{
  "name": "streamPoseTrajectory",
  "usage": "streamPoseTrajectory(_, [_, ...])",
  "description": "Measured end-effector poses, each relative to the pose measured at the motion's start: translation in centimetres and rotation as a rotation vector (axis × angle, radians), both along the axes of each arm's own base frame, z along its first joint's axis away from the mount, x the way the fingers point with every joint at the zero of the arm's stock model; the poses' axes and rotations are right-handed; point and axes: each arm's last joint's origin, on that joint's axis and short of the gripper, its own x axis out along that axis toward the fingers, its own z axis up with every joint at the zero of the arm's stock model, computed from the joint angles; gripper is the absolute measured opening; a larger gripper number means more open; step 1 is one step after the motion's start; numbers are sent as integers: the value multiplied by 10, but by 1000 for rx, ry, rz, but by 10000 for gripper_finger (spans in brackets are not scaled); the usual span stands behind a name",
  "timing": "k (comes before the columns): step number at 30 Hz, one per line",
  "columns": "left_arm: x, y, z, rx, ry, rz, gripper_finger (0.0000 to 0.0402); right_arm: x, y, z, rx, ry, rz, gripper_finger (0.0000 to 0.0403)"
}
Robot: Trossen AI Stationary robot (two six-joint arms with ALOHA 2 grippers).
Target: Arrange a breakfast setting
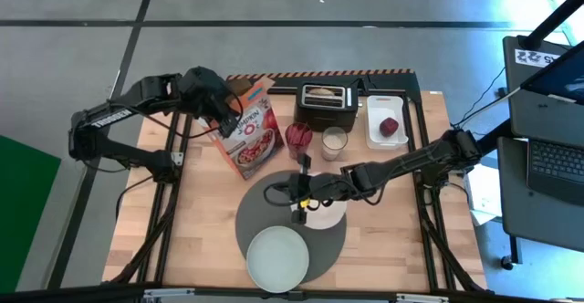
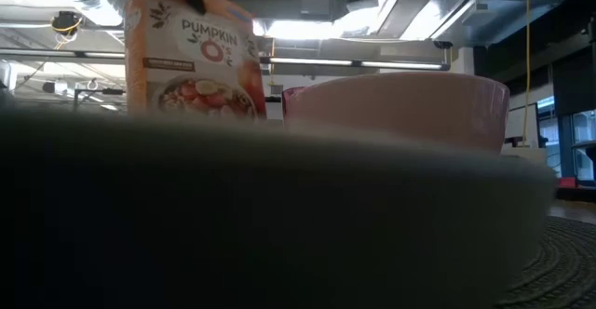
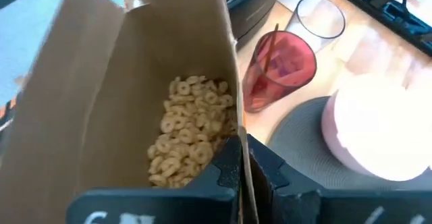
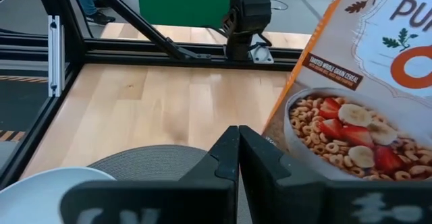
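Observation:
An open orange cereal box [image 1: 252, 131] stands tilted over the table's far left part, with my left gripper [image 3: 243, 146] shut on its top edge; cereal rings [image 3: 192, 126] lie inside. A round dark-grey placemat [image 1: 265, 198] lies at the table's near middle. On it are a white bowl [image 1: 330, 214] and, nearer the front edge, a pale plate [image 1: 276, 257]. My right gripper [image 1: 297, 198] hovers shut over the mat beside the bowl, pointing toward the box [image 4: 351, 102], with nothing visible between its fingers [image 4: 223, 150]. My left gripper pinches the box's open top at one side wall's upper edge [image 3: 233, 126], with one finger inside the box and one outside. The fingers come slanting down from the table's left. The box leans with its printed front up; whether its bottom touches the table I cannot tell.
Behind the mat stand a red cup [image 3: 280, 69] with a thin stick in it and a glass of milk [image 1: 334, 142]. A black toaster [image 1: 327, 105] and a white tray [image 1: 387, 120] sit along the far edge. Bare wood shows at the table's near left.

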Motion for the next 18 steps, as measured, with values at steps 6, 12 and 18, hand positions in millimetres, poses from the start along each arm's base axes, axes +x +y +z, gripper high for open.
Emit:
streamPoseTrajectory(6, [11, -12, -1, -27, -29, -13, 0, 0, 0, 0, -2, -1, -5, 14])
streamPoseTrajectory(12, [28, -23, -5, -56, -49, -48, 0, 0, -1, 0, -6, -1, -12, 14])
streamPoseTrajectory(18, [42, -28, -7, -61, -87, -89, 3, 0, -1, 0, -6, -1, -12, 14])
